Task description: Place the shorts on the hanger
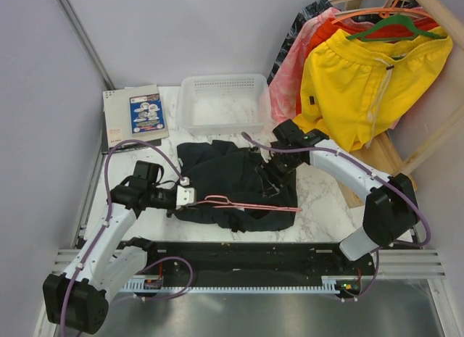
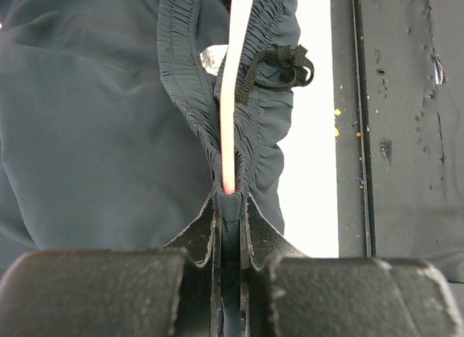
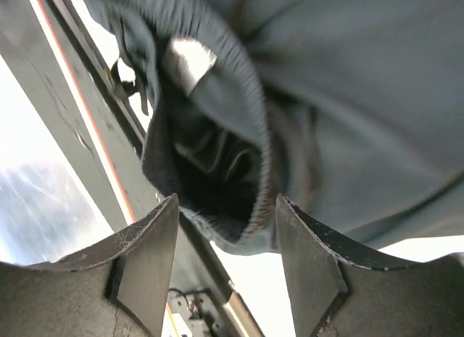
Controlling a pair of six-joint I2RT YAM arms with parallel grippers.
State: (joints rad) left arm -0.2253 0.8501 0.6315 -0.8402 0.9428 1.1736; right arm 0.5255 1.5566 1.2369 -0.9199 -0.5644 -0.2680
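The dark navy shorts (image 1: 232, 181) lie crumpled on the marble table in the top view. The thin pale-pink hanger (image 1: 254, 205) lies across their near part. My left gripper (image 1: 191, 196) is at the shorts' left edge. In the left wrist view it (image 2: 230, 203) is shut on a fold of gathered waistband (image 2: 185, 98), and the pink hanger bar (image 2: 232, 98) runs straight out of that fold. My right gripper (image 1: 279, 167) is over the shorts' right side. In the right wrist view it (image 3: 226, 199) stands open, with a ribbed hem of the shorts (image 3: 254, 134) just beyond the fingers (image 3: 148, 250), unpinched.
A white basket (image 1: 225, 101) and a booklet (image 1: 134, 114) sit at the back of the table. At the back right, yellow shorts (image 1: 370, 76) hang on a green hanger (image 1: 395, 25) beside orange hangers (image 1: 370, 7) and a pink garment (image 1: 290, 69). A black strip (image 1: 239, 254) edges the near side.
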